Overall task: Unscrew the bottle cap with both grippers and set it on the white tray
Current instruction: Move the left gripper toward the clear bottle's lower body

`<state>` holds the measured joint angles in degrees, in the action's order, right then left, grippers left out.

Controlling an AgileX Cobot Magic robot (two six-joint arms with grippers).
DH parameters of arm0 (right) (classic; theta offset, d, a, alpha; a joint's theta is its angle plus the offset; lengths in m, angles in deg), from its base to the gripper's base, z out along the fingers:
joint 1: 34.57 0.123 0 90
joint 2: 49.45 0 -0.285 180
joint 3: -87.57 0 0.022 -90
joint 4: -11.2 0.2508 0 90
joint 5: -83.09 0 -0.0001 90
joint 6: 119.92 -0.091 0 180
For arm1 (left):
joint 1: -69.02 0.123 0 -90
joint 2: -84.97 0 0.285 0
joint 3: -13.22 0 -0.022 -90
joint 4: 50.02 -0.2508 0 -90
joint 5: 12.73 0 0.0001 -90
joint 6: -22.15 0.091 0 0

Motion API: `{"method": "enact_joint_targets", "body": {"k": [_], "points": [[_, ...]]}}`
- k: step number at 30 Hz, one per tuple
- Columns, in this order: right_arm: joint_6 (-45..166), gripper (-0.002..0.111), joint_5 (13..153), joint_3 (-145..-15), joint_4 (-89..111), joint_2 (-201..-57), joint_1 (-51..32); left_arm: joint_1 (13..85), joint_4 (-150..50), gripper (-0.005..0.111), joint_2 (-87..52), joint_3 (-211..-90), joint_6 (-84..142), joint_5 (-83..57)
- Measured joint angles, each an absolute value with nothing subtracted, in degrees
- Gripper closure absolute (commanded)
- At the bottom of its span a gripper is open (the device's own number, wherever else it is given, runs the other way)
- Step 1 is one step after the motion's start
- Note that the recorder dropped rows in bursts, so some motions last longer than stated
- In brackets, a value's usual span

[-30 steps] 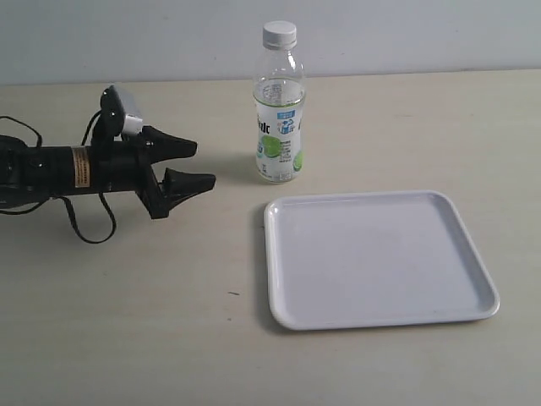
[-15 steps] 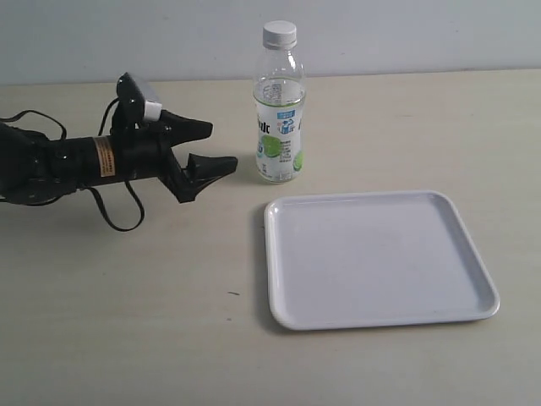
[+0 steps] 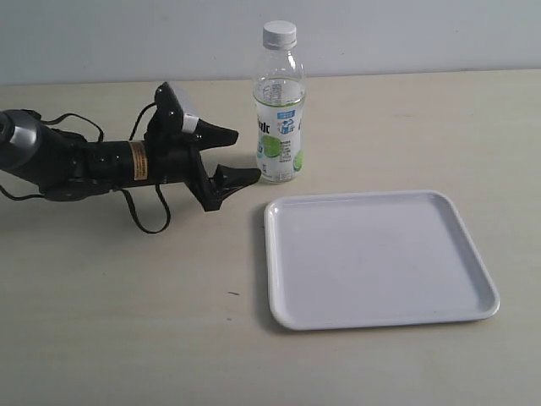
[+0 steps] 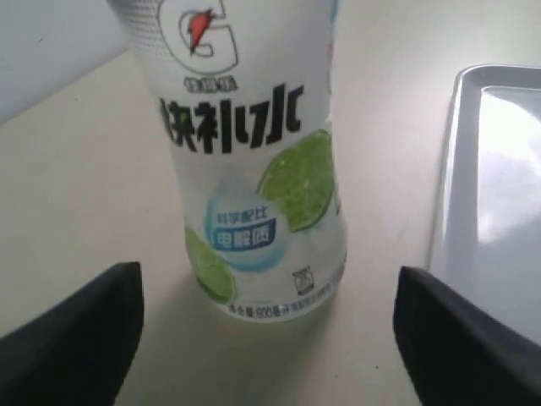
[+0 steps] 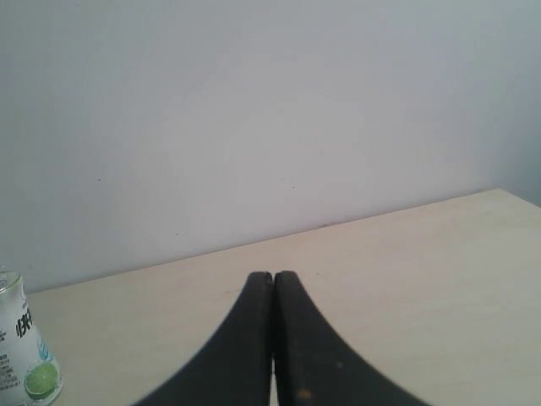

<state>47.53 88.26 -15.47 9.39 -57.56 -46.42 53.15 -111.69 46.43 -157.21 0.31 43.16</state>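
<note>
The clear bottle [image 3: 279, 114] with its lime label stands upright on the table behind the white tray [image 3: 378, 258]. A white ribbed bottle cap [image 3: 279, 34] sits screwed on its top. My left gripper [image 3: 241, 155] is open just left of the bottle's lower body, fingertips close to it but apart from it. In the left wrist view the bottle [image 4: 254, 161] fills the middle, between and beyond the spread fingers [image 4: 76, 338], with the tray's rim [image 4: 448, 169] beside it. My right gripper [image 5: 273, 277] is shut and empty, far from the bottle [image 5: 21, 355]; the exterior view does not show it.
Black cables [image 3: 144, 211] trail under the left arm on the pale wooden table [image 3: 127, 321]. A light grey wall [image 3: 423, 34] runs behind the table.
The left arm has moved right toward the bottle over the last second, its open gripper now right beside the bottle's base. Bottle, cap and tray have not moved.
</note>
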Motion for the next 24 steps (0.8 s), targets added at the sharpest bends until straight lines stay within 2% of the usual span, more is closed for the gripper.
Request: {"method": "enact_joint_targets", "body": {"k": [24], "points": [[47.53,0.108,88.26,-15.47,9.39,-57.56,-46.42,53.15,-118.44,0.029,51.34,-169.0,-8.27,42.81]]}}
